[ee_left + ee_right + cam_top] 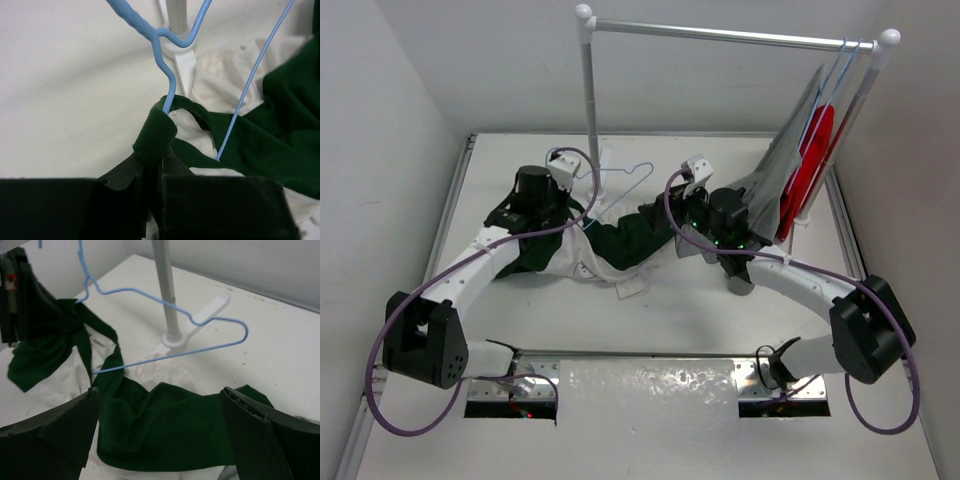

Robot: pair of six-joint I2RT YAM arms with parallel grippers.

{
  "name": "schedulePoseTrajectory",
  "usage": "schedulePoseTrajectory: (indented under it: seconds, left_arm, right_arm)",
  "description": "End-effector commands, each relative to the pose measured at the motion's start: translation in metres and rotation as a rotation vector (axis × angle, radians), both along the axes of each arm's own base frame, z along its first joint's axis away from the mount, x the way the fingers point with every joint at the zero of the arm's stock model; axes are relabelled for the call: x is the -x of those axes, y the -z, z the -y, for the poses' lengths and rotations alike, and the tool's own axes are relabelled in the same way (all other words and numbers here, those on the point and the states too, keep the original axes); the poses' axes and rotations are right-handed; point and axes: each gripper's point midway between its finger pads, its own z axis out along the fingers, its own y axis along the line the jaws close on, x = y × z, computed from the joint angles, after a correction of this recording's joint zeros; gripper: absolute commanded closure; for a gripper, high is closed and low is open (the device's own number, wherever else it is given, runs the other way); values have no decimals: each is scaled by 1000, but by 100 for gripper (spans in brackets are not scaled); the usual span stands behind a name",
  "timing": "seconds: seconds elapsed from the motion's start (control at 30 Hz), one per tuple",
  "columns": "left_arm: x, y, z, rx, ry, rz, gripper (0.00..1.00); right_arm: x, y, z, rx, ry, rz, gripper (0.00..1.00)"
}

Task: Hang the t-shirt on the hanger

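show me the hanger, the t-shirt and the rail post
hanger (142, 22), left wrist view, twisted neck
t-shirt (165, 425), right wrist view, dark green fabric
rail post (167, 290), right wrist view, middle of shaft

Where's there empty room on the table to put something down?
Bare table in front, between the t-shirt and the arm bases, and in the far left corner behind the left arm. Crowded: the middle, with t-shirt, hanger, rail post; grey shirt and red shirt at far right.
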Motion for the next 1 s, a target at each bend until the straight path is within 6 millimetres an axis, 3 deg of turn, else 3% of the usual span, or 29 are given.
schedulePoseTrajectory:
  seconds: [0.0, 0.03, 0.1, 0.13, 0.23, 0.3, 0.37, 0.4, 0.43, 0.47, 0.53, 0.7, 0.97]
  left_arm:
    - [-20, -55, -1, 93, -71, 152, 100]
    - [-20, -55, -1, 96, -73, 149, 100]
    - [-19, -56, -1, 107, -76, 150, 100]
    - [-20, -56, 0, 112, -73, 152, 100]
    - [-20, -56, 4, 133, -62, 148, 100]
    - [-19, -56, 5, 136, -61, 145, 100]
    - [-19, -55, 5, 136, -61, 143, 100]
    - [-19, -55, 3, 138, -67, 145, 100]
    - [-19, -56, 4, 141, -67, 150, 100]
    - [-19, -56, 3, 142, -70, 150, 100]
    - [-20, -54, 3, 142, -71, 150, 100]
    - [-20, -50, 4, 147, -63, 142, 100]
    - [-18, -44, 13, 172, -21, 120, 100]
  right_arm:
    - [11, -51, -9, -94, -81, 125, 7]
    - [13, -56, -11, -91, -92, 127, 12]
    - [18, -47, -18, -91, -116, 95, 26]
    - [21, -41, -24, -97, -126, 77, 42]
    - [36, 8, -79, -50, -218, -16, 64]
    - [34, 26, -98, -100, -227, -116, 65]
    - [29, 28, -115, -166, -247, -157, 67]
    - [27, 50, -122, -183, -249, -225, 67]
    - [26, 46, -132, -206, -272, -225, 67]
    - [27, 63, -140, -204, -293, -266, 66]
    - [28, 65, -155, -207, -329, -279, 65]
    - [21, 96, -168, -184, -320, -338, 60]
    - [-3, 125, -182, -208, -237, -424, 48]
